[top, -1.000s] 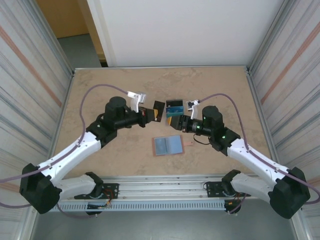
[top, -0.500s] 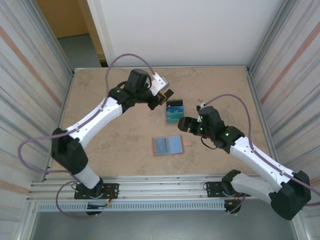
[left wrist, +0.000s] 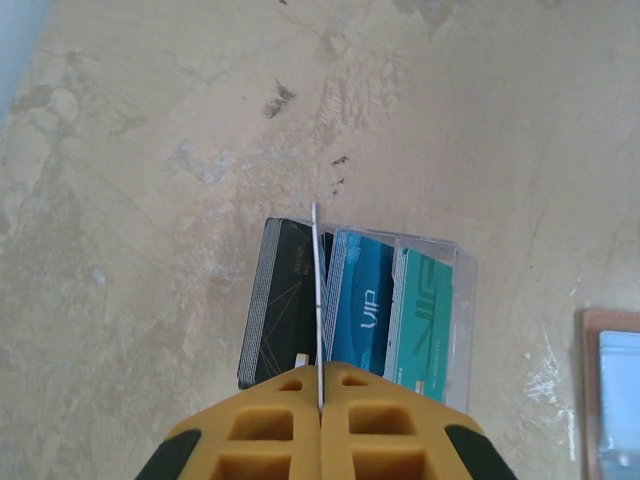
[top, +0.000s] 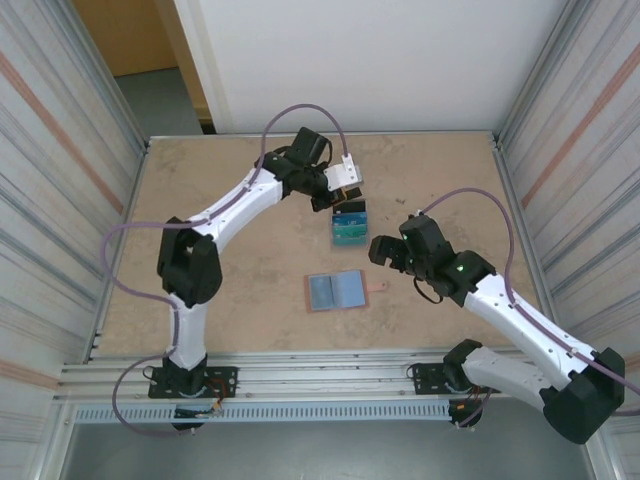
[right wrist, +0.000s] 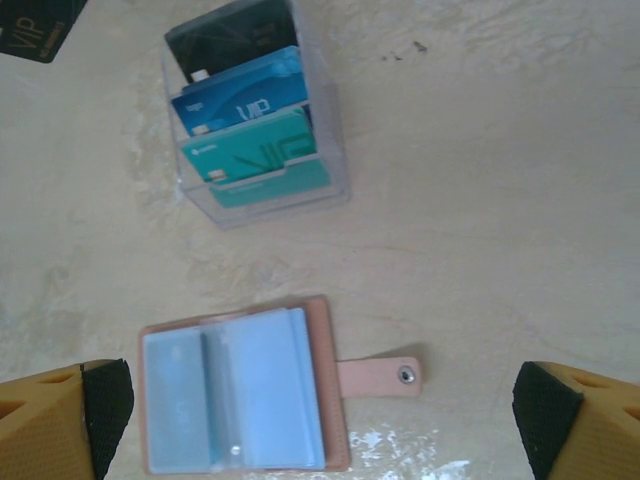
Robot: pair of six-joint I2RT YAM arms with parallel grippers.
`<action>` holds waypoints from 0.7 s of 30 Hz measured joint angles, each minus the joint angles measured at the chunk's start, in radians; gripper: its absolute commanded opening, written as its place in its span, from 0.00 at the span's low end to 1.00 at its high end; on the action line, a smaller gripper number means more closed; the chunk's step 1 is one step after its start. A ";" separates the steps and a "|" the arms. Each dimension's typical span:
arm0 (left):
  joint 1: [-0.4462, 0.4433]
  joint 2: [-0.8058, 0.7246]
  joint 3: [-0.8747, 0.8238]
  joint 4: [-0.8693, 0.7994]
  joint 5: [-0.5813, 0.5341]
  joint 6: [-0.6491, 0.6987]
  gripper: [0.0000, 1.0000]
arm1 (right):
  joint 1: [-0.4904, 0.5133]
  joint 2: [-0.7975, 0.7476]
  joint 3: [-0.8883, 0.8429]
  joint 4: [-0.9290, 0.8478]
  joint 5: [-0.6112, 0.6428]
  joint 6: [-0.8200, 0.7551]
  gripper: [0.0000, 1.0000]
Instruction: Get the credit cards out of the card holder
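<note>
Card holder open flat mid-worktop, bare surface all round it.
The left end effector pinches a dark card edge-on just above the clear stand, which holds blue and teal credit cards well inside the far edge. Since a second ago the left arm has swung out far, and the right end effector has spread wide and drawn back rightward.
</note>
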 measured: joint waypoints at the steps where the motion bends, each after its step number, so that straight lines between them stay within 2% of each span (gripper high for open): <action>1: 0.003 0.025 0.024 -0.016 0.008 0.019 0.00 | 0.000 0.000 0.000 -0.007 0.006 0.003 0.99; 11: 0.040 0.217 0.206 -0.134 0.048 0.146 0.00 | 0.000 -0.034 0.010 -0.059 0.071 0.029 0.99; 21: 0.040 0.292 0.300 -0.189 0.058 0.194 0.00 | 0.000 -0.042 0.010 -0.062 0.094 0.052 0.99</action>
